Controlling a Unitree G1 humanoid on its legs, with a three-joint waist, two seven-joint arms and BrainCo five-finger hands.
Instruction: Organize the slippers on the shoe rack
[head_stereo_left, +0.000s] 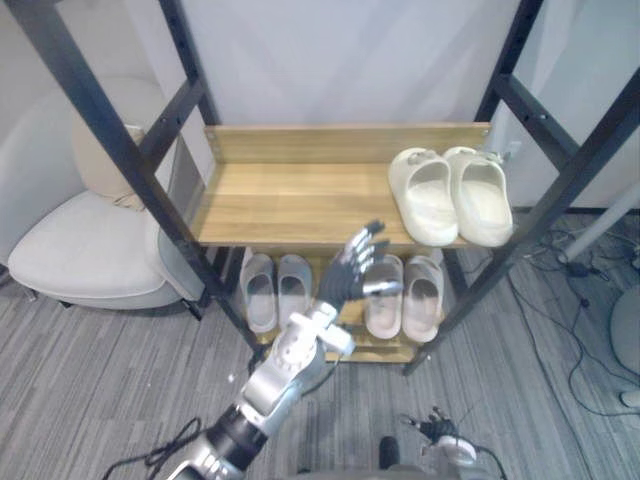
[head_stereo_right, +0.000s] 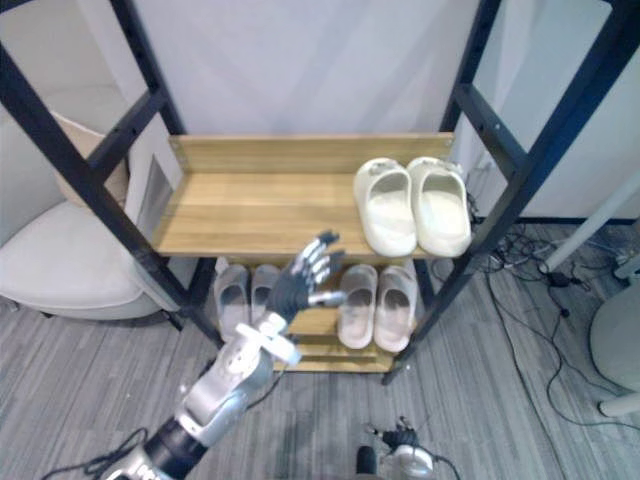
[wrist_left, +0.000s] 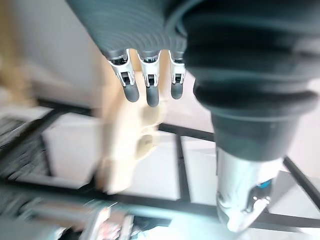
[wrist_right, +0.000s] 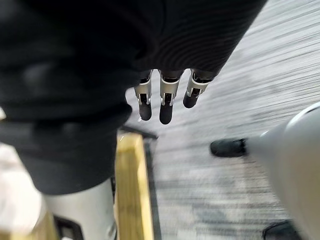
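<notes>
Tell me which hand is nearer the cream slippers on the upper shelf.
Left. The left hand is raised below-left of the cream slippers, apart from them; the right hand hangs low over the floor.

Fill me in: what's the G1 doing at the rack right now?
The left robot hand is raised in front of the shoe rack, fingers spread, holding nothing. A cream pair of slippers sits at the right end of the upper shelf. A grey pair and a beige pair sit on the lower shelf. The right robot hand hangs open over the floor.
</notes>
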